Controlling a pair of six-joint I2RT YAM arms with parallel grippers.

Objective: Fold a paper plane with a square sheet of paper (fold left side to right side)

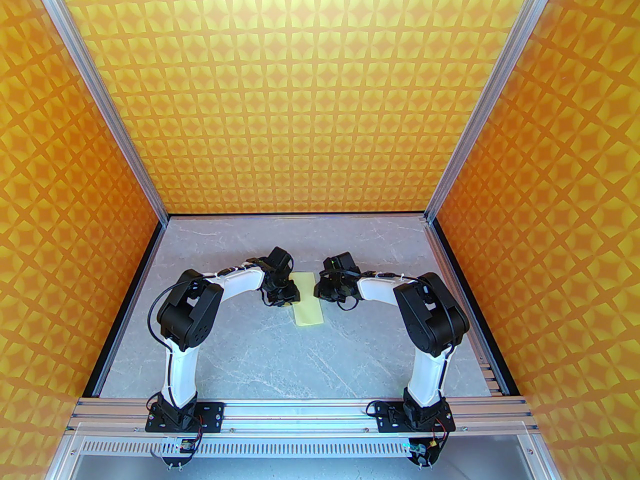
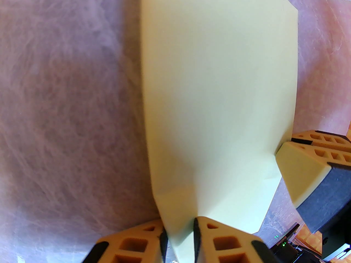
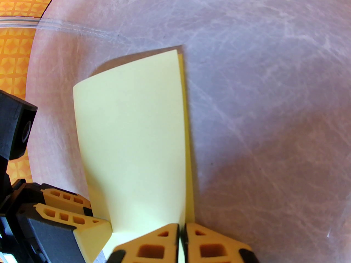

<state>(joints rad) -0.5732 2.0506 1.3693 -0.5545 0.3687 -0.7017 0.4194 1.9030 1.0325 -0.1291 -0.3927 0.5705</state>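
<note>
"Midway across the counter point(image 1: 280, 358), between the two arms, is that the square sheet of paper point(image 1: 308, 309)?"

"Yes, doubled over into a narrow strip. The top layer stops just short of the lower one along the right edge, and the left side is a soft, rounded fold."

"Left pincer point(image 2: 179, 226)?"

"Jaws a slit apart, with the folded side running between them, so it's pinched."

"And the right pincer point(image 3: 181, 226)?"

"Fingertips almost meeting on the loose edges."
</note>
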